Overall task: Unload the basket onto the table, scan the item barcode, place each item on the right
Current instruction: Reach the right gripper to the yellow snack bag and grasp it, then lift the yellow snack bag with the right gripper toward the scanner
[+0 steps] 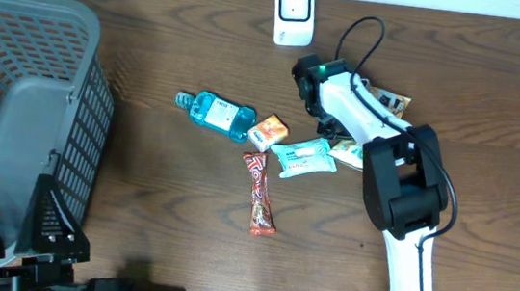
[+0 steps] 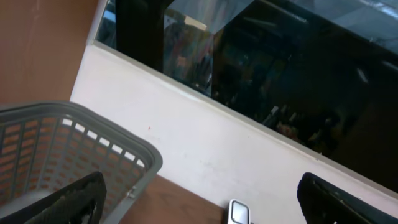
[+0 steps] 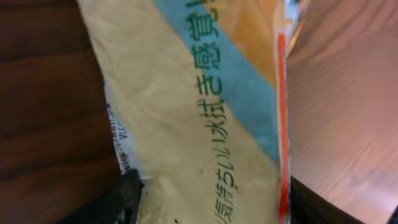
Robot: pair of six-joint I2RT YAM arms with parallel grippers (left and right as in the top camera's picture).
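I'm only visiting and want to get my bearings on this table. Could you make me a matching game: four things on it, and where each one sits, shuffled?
Things:
1. grey basket
2. white scanner
3. teal bottle
4. long red snack bar

Places:
A. at the table's far edge, near the middle
B. lying just left of the orange packet
C. at the table's left end
D. on the near side of the orange packet, closest to the arms' bases

Pairs: 1-C, 2-A, 3-B, 4-D

the right arm (image 1: 361,103) has white links, black joints, a black cable (image 1: 370,20) and green light (image 1: 322,70).
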